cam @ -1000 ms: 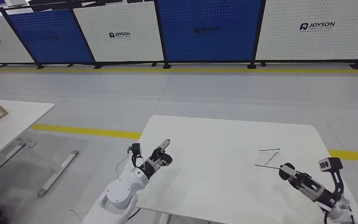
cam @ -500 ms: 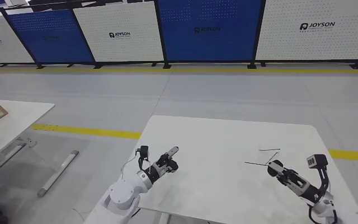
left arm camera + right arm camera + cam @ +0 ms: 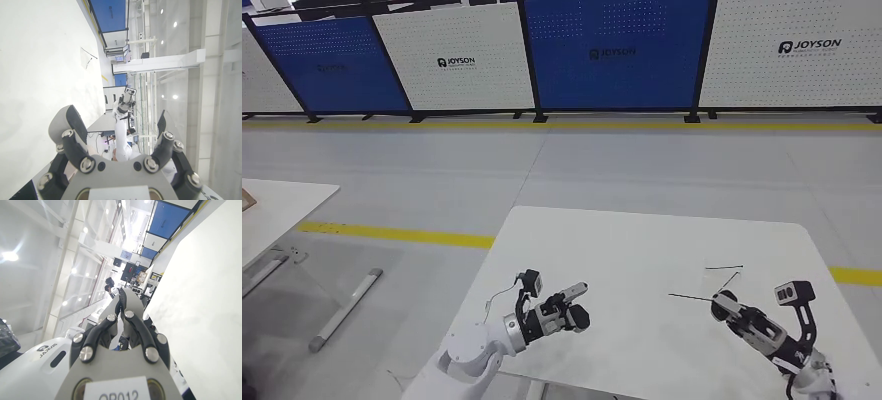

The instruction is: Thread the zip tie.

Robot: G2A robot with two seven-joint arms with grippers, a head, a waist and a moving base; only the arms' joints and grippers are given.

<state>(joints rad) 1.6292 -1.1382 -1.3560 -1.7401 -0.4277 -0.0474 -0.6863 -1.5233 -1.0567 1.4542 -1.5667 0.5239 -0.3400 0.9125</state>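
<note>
Thin black plastic zip tie (image 3: 692, 297) is gripped at one end by the right pincer (image 3: 720, 300), the strap jutting straight out from its tips.
The right pincer's jaws are seen pressed tight together over the white rectangular table (image 3: 642, 250). A second thin black zip tie (image 3: 723, 268) is seen lying flat just beyond it. The left pincer (image 3: 578, 303) is held spread wide, pads (image 3: 74, 117) far apart, well away from the gripped strap.

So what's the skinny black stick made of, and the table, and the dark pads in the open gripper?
The zip tie in the right gripper looks like thin black plastic: a fine strip sticking out straight. The table seems smooth matte white board, maybe laminate. The pads of the left gripper look like black ribbed rubber, judging by their grooves.
</note>
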